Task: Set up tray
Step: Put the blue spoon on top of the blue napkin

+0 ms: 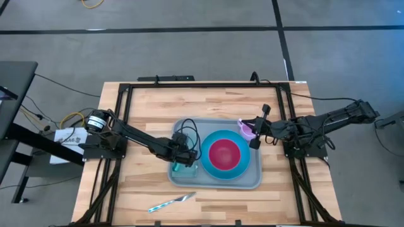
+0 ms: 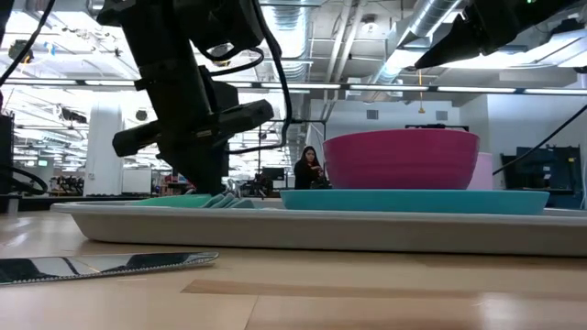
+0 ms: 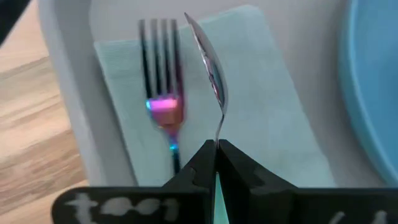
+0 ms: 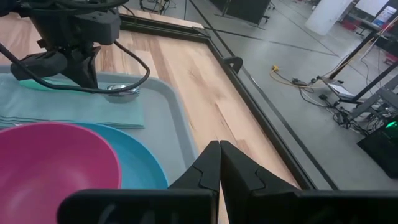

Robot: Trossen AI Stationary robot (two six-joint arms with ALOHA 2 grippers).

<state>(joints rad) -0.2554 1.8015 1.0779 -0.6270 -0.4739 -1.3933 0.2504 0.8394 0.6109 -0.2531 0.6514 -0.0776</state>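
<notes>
tray (image 1: 252, 180) mid-table, holds plate, bowl, napkin | left gripper (image 3: 216, 148) jaws pinching spoon (image 3: 210, 62) handle above napkin (image 3: 273, 112), beside fork (image 3: 160, 74) | lower flat, parallel to fork, then release | right gripper (image 4: 219, 149) pressed together, empty, over tray's edge

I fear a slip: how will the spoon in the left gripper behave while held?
The spoon looks glossy metal, so probably stiff but slippery. The left gripper pinches only its thin handle, so it may pivot. Released, it would likely land on the napkin.
</notes>
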